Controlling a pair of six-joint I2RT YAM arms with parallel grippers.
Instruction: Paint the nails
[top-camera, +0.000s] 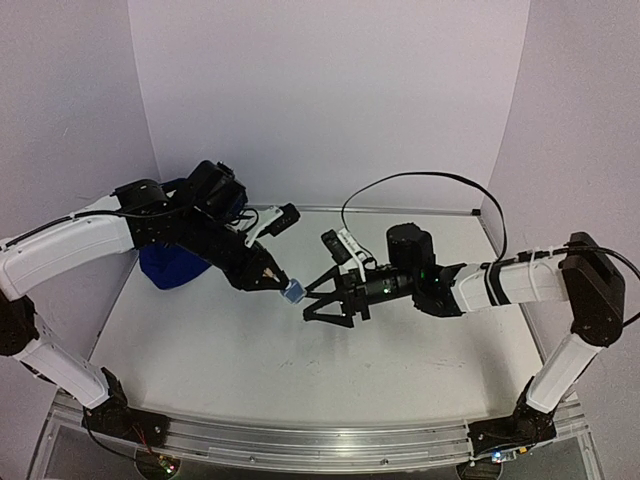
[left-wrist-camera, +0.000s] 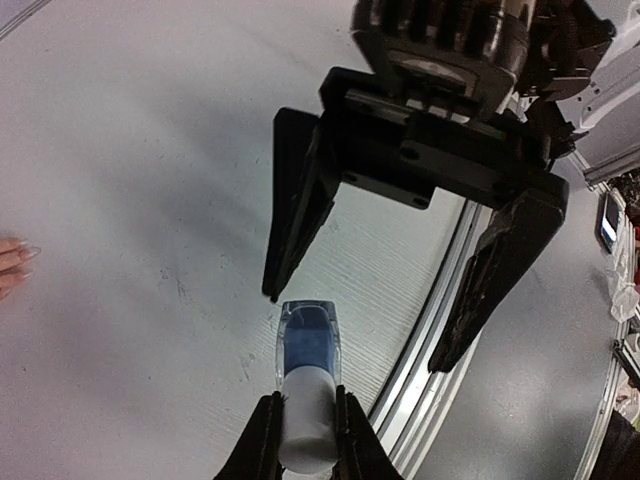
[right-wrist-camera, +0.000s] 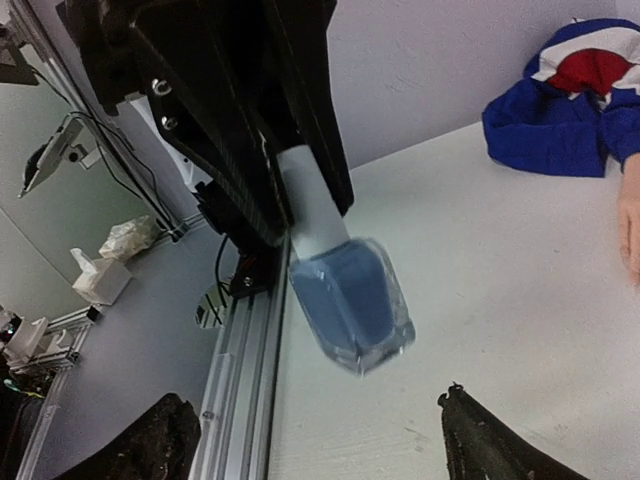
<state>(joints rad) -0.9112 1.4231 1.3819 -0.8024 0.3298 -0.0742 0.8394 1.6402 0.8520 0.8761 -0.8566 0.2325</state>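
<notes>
The nails (left-wrist-camera: 22, 254) sit on the fingertips of a peach mannequin hand (right-wrist-camera: 630, 225). The hand lies on the table (top-camera: 250, 370) at its far left. In the left wrist view only the fingertips enter at the left edge. The nails read as pale tips, too small to show any coating.

1. Near edge: an aluminium rail (top-camera: 300, 440) carries both arm bases.

2. Mid-table, left arm: the left gripper (top-camera: 283, 285) is clamped on the white cap of a small bottle (top-camera: 293, 291), with one finger on each side of the cap. The clear, blue-filled base of the bottle (left-wrist-camera: 308, 350) projects beyond the fingertips and is lifted clear of the table. The bottle is tilted, with its base pointing toward the right arm.

3. Mid-table, right arm: the right gripper (top-camera: 315, 303) faces the bottle with its jaws spread wide and holds nothing. In the left wrist view one dark fingertip ends just beyond the bottle's base; contact cannot be confirmed. In the right wrist view the bottle (right-wrist-camera: 350, 305) hangs above the gap between the two fingers (right-wrist-camera: 165, 440).

4. Far left: a blue, red and white sleeve (right-wrist-camera: 570, 120) lies bunched near the back wall. The mannequin hand protrudes from it. In the top view the left arm covers the hand, and only the blue cloth (top-camera: 170, 268) shows.
</notes>
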